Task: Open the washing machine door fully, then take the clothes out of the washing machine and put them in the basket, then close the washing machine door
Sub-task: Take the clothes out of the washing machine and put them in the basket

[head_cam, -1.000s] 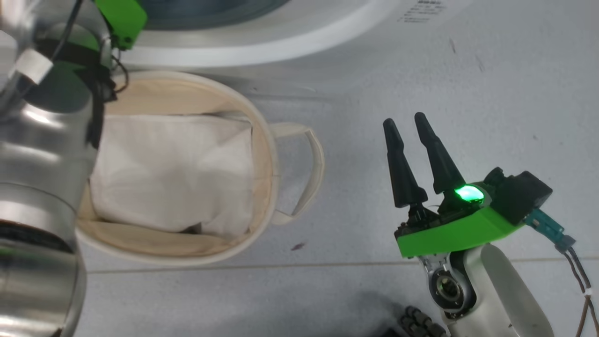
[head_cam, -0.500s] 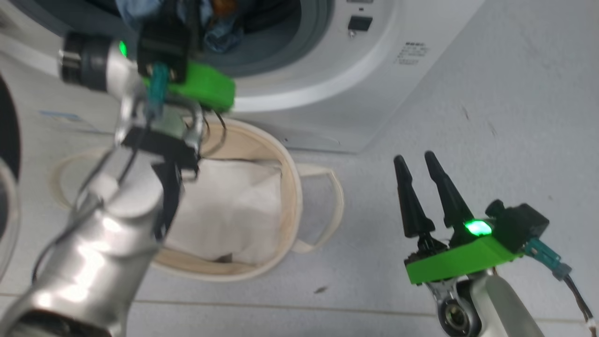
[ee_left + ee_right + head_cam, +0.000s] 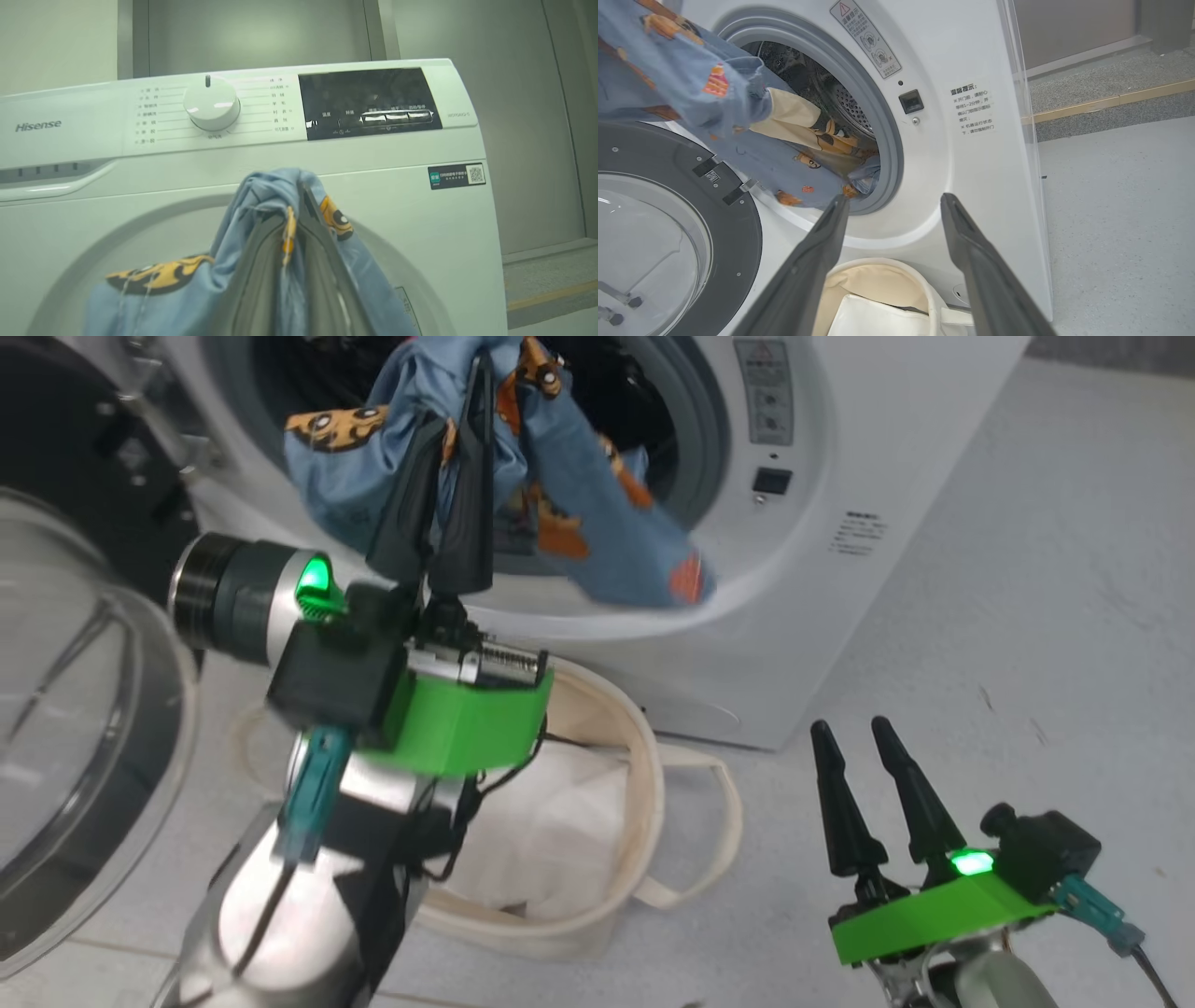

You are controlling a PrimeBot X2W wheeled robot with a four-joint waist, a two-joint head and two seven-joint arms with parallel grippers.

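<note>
I am working in what is probably a test lab: the washing machine is standing on a speckled grey floor with a yellow strip, plain grey wall panels rising behind it.

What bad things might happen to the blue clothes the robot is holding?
The left pincer pinches just a small bunch of the clothes, so they might slip and land on the floor. Part of them hangs inside the drum, so it may snag on the grey rim. The basket is small, so loose ends could flop outside it.
</note>
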